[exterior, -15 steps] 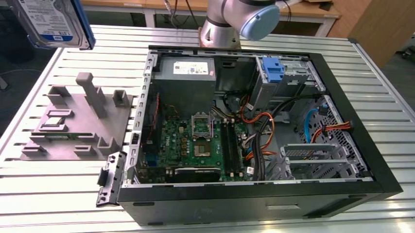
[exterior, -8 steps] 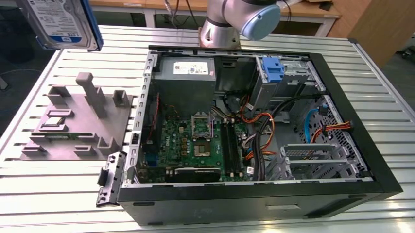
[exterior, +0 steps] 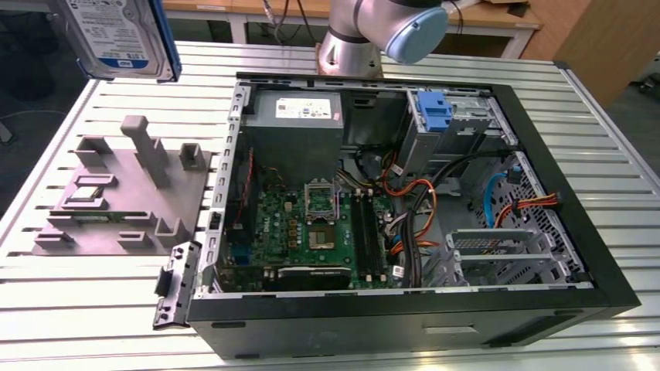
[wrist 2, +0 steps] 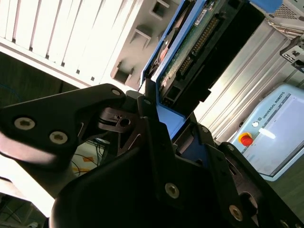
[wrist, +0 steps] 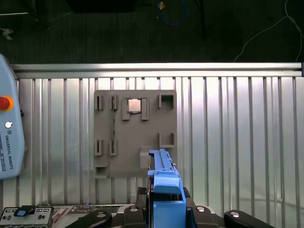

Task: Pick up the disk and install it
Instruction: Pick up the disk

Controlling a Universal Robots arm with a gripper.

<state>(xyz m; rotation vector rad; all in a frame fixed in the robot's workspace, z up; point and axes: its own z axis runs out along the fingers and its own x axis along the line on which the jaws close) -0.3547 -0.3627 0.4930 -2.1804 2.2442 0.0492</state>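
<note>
Your gripper (wrist 2: 166, 118) is clamped on the disk (exterior: 116, 39). In the second wrist view its black fingers (wrist 2: 149, 123) press the blue carrier bracket from both sides, and the drive runs on out past them.

You have the disk held up in the air, clear of the table (exterior: 619, 154). In the exterior view it hangs high at the exterior view's left, in front of the table's far corner on that side. Its label face is turned to the camera and its long axis is close to upright, tilted a little. The picture's edge cuts off its upper part.

In the first wrist view you see the disk edge-on. Its long axis points straight away from the gripper and down at the table, and its free end sits over one edge of the grey fixture plate (wrist: 135, 133). The second wrist view shows you the other face, with the green circuit board.

The fixture plate lies flat along the table's edge at the exterior view's left, just beside the open computer case (exterior: 577, 255), which takes up the middle of the table. At the far side of the case an upright blue latch piece (exterior: 437, 114) stands on a grey metal cage. The arm (exterior: 361, 31) rises at the table's far edge, behind the case. In the first wrist view a grey pendant (wrist: 9, 142) with a red button lies well apart from the fixture plate.
</note>
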